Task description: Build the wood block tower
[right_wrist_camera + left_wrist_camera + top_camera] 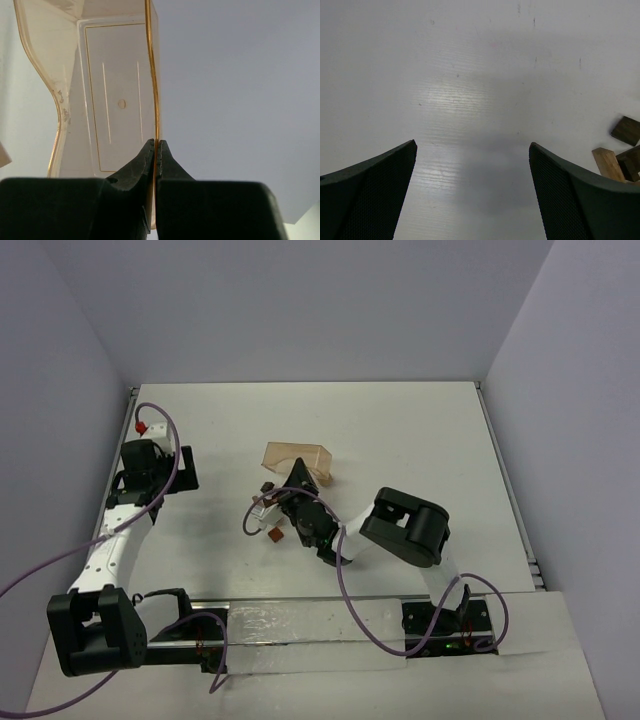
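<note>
The wood block tower is out of view; only a few small loose wooden blocks (272, 506) lie on the white table beside my right wrist. Two dark blocks and one light block (608, 164) also show at the right edge of the left wrist view. My right gripper (156, 142) is shut on the thin side wall of a translucent amber bin (115, 100), which is tipped so its empty inside bottom faces the wrist camera. From above, the bin (298, 458) sits just beyond the right gripper (299, 476). My left gripper (473, 144) hangs open over bare table, holding nothing.
The left arm (112, 550) runs up the table's left side, its gripper (183, 470) well left of the blocks. Grey walls close in the table at the back and both sides. A purple cable (352, 605) loops near the right arm's base.
</note>
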You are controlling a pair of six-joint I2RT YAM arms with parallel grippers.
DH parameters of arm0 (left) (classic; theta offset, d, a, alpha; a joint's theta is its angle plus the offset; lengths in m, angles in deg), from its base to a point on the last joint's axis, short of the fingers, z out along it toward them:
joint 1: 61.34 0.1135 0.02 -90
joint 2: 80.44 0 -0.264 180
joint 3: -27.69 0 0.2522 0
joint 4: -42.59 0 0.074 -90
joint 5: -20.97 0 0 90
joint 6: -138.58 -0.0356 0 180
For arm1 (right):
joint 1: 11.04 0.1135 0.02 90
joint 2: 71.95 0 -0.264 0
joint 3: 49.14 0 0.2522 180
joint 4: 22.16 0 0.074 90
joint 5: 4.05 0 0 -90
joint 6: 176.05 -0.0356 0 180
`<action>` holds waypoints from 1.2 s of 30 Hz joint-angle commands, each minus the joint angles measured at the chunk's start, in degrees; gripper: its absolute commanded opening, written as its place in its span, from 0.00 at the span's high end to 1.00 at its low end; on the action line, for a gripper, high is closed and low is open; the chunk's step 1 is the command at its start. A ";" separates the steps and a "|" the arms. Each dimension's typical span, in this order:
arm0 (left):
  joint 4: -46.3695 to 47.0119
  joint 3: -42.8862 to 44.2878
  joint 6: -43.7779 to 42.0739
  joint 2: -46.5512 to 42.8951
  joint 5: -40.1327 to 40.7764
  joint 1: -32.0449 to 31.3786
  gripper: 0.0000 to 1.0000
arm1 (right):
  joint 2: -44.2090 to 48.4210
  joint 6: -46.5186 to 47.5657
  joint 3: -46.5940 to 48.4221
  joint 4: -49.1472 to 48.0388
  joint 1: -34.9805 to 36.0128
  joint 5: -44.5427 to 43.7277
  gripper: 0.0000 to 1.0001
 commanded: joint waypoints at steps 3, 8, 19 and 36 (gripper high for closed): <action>0.84 1.56 -0.08 -1.59 -0.15 0.69 0.01 | 1.66 11.58 1.10 -27.94 -1.36 -0.30 1.00; 0.95 1.75 -0.53 -1.17 -1.24 0.69 0.01 | 8.24 -0.58 3.47 -16.92 -3.69 -7.41 1.00; 1.95 0.44 -2.11 -4.85 -6.67 0.78 0.01 | 30.54 -73.86 21.46 70.99 -20.16 -5.12 1.00; 4.42 -1.34 -5.41 -7.45 -19.39 0.78 0.01 | 28.19 -93.17 25.28 102.82 -76.42 46.26 1.00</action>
